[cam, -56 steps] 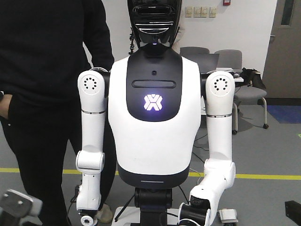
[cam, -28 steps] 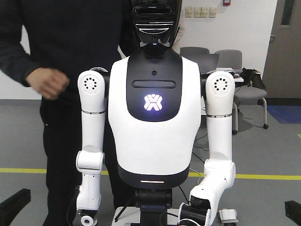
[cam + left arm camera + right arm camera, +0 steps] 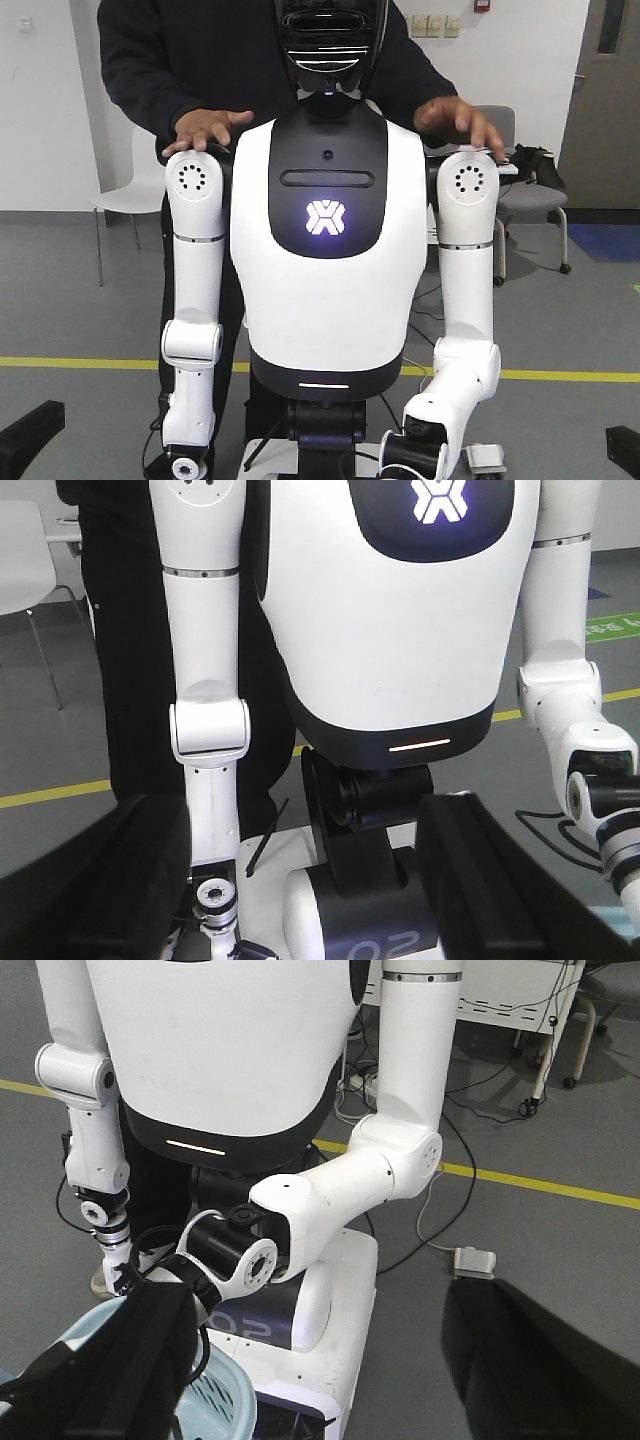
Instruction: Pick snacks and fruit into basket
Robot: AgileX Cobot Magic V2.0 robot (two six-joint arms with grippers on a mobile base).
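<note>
A white humanoid robot (image 3: 325, 250) blocks the view, a person's hands (image 3: 205, 128) steadying its shoulders; both grippers' dark fingers (image 3: 110, 1380) spread wide, holding nothing, over a pale basket (image 3: 225, 1400)

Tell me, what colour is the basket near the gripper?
The basket is light blue, seen best in the right wrist view, at the bottom left.

The grey floor (image 3: 580, 330) carries everything here. A yellow line (image 3: 560, 375) runs across it from side to side. The white humanoid's wheeled base (image 3: 320, 1360) stands on it, with black cables (image 3: 440, 1190) trailing beside. A small pale box (image 3: 472, 1262) lies near the line. A chair (image 3: 125, 200) stands further back. A light-blue basket (image 3: 215, 1400) shows at the lower edge; whether it rests on the floor is unclear.
</note>
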